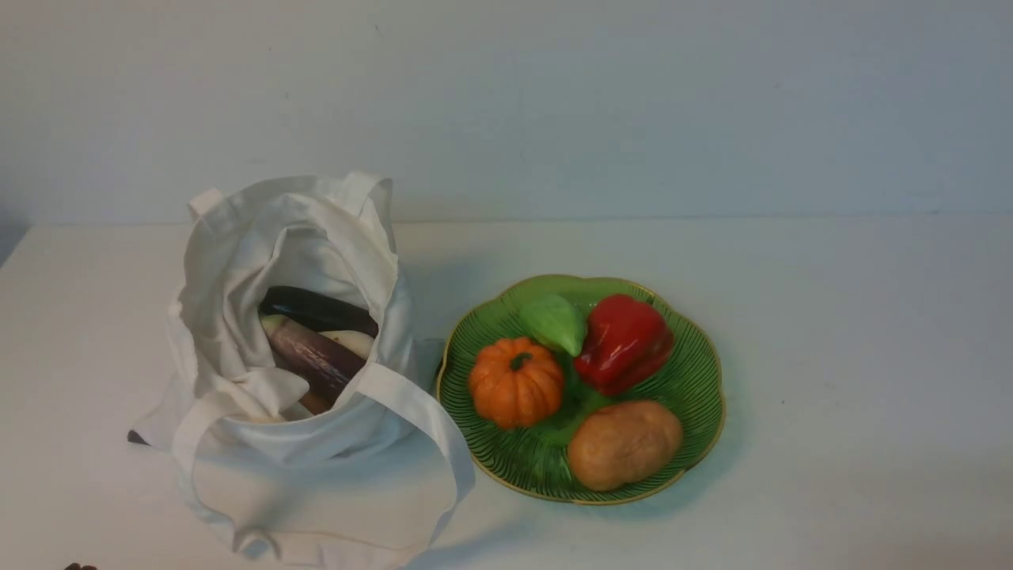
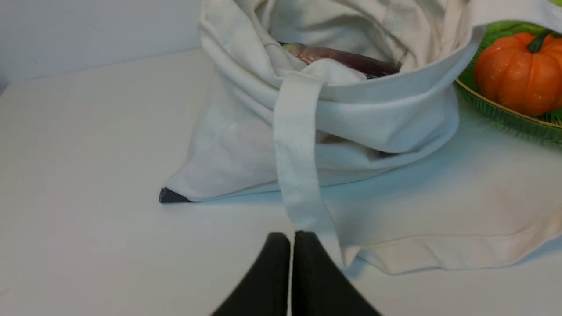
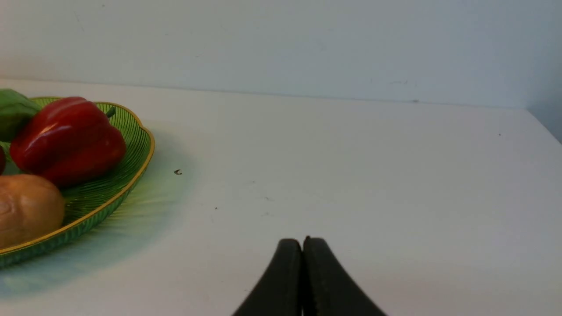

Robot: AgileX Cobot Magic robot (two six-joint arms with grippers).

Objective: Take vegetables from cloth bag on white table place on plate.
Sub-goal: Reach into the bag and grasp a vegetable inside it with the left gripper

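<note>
Off-white bag (image 1: pixel 261 261) slumps at centre-left of the front view on the tabletop (image 1: pixel 831 317), with purple eggplants (image 1: pixel 313 356) in its open mouth. Just right of it, the plate (image 1: pixel 696 380) carries a pumpkin (image 1: pixel 515 381), pepper (image 1: pixel 624 342), potato (image 1: pixel 624 443) and green vegetable (image 1: pixel 554 323). Both the left fingers (image 2: pixel 272 272) and the right fingers (image 3: pixel 322 276) are pressed together, empty.

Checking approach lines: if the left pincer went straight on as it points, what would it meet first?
Probably the strap just ahead of the shut left pincer, then the bag itself; depth is unclear.
</note>
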